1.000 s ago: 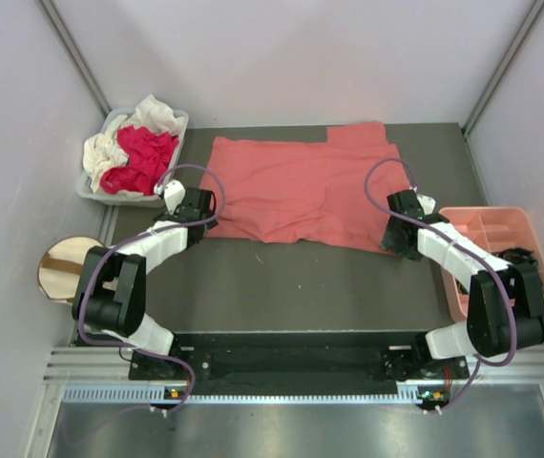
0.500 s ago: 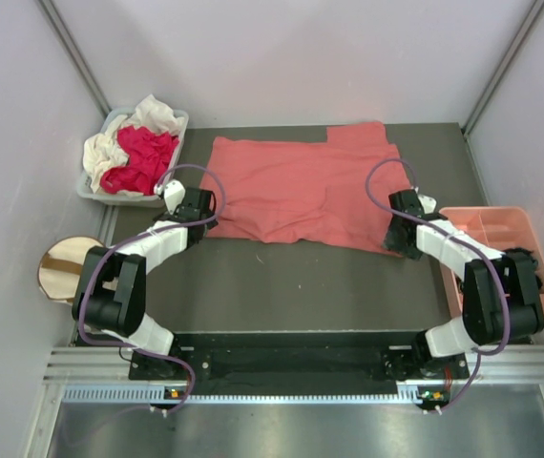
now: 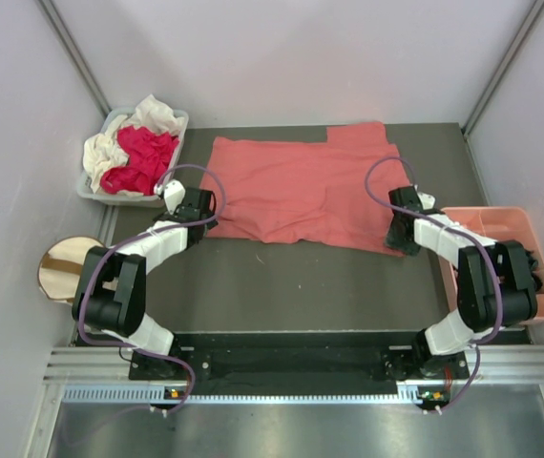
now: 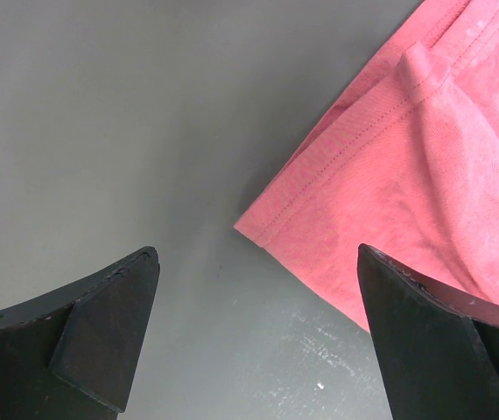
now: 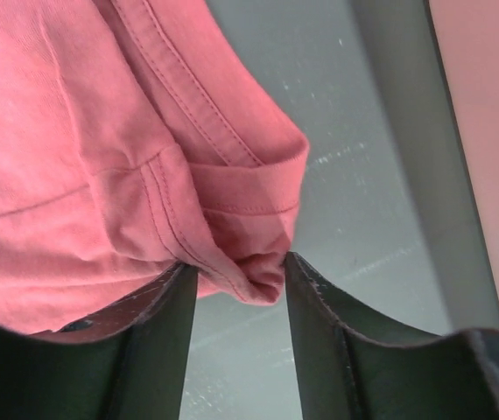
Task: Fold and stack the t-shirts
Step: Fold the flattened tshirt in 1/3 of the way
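**A:** What has changed on your side?

**B:** My right fingers (image 3: 398, 240) have drawn in over the last second. They are narrow now, and the doubled hem corner (image 5: 249, 258) of the salmon-pink shirt (image 3: 301, 191) lies between them, not yet pinched. That arm's elbow has also swung in a little beside the tray (image 3: 515, 218).

**A:** And the left?

**B:** My left fingers (image 3: 202, 212) have stayed as wide as they go. The shirt's near left corner (image 4: 271, 229) lies on the desk (image 3: 291, 286) between them, and neither finger touches it.

**A:** Has the shirt moved?

**B:** No. It lies spread across the middle of the desk just as it did.

**A:** Where does that leave the job?

**B:** One corner is about to be pinched and the other is waiting. I judge the left must close before any lift, or the fold will drag crooked. Farther off, the magenta-red shirt (image 3: 143, 155) and the cream-white shirt (image 3: 156, 114) sit heaped in the grey bin (image 3: 178, 116) at the far left, not yet folded
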